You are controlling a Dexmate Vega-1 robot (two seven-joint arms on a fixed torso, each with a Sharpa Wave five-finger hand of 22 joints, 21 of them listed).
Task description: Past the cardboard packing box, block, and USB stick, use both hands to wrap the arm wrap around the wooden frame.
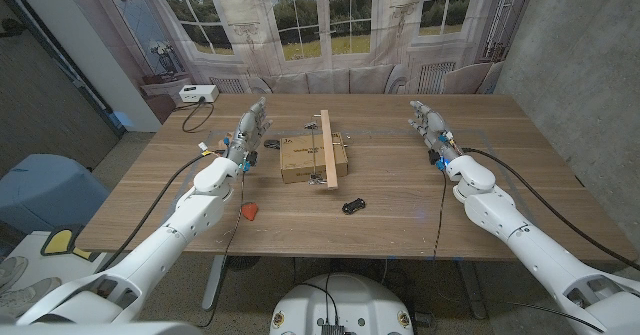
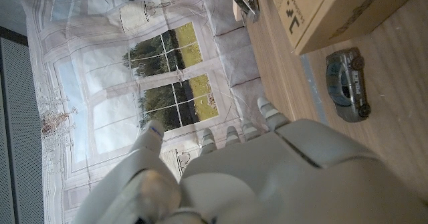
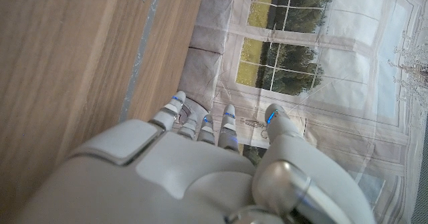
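- Red small block [image 1: 249, 211] near the bench's [image 1: 400, 225] front edge; dark toy car [image 1: 353, 206] beside it.
- Cardboard packing box [image 1: 312, 158] mid-bench, wooden frame [image 1: 326, 147] lying across it.
- Left hand [image 1: 250, 128] and right hand [image 1: 428, 123] flank it, released, holding nothing.
- Risk: reaching in could knock the frame off; I cannot make out an arm wrap.

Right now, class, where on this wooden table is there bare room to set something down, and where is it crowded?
Bare wood lies between the brown cardboard box and the right robot hand, and along the near edge right of the small black object. It is crowded around the box: the long wooden strip lies across it, and the left robot hand stands close beside it.
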